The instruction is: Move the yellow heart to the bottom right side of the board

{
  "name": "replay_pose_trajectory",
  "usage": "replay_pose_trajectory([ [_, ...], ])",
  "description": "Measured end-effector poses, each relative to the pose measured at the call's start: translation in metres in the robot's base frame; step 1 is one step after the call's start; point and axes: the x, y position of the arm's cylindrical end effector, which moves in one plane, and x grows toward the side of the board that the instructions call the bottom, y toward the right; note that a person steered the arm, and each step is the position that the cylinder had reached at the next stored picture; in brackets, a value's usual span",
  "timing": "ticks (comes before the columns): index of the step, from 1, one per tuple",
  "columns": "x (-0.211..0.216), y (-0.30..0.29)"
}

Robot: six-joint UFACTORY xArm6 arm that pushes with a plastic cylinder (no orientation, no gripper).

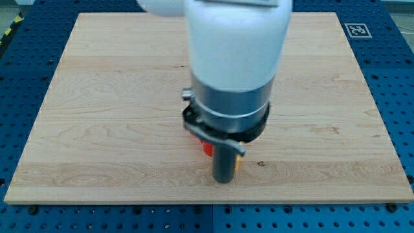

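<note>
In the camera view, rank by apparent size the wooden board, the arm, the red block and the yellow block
1. Wooden board.
2. Arm, enlarged by nearness to the camera.
3. Red block and yellow block: only slivers show behind the rod, so unranked.
My tip sits just below both.

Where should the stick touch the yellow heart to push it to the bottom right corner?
Hard to say: only a sliver of the yellow heart peeks out beside my tip, the arm hiding the rest. It has no grip, only a push. I would probably press the heart's upper-left side, so it slides toward the view's bottom right.
</note>
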Motion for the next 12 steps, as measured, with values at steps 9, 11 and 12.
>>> replay_pose_trajectory([
  [9, -0.081, 0.064],
  [11, -0.068, 0.075],
  [12, -0.068, 0.075],
])
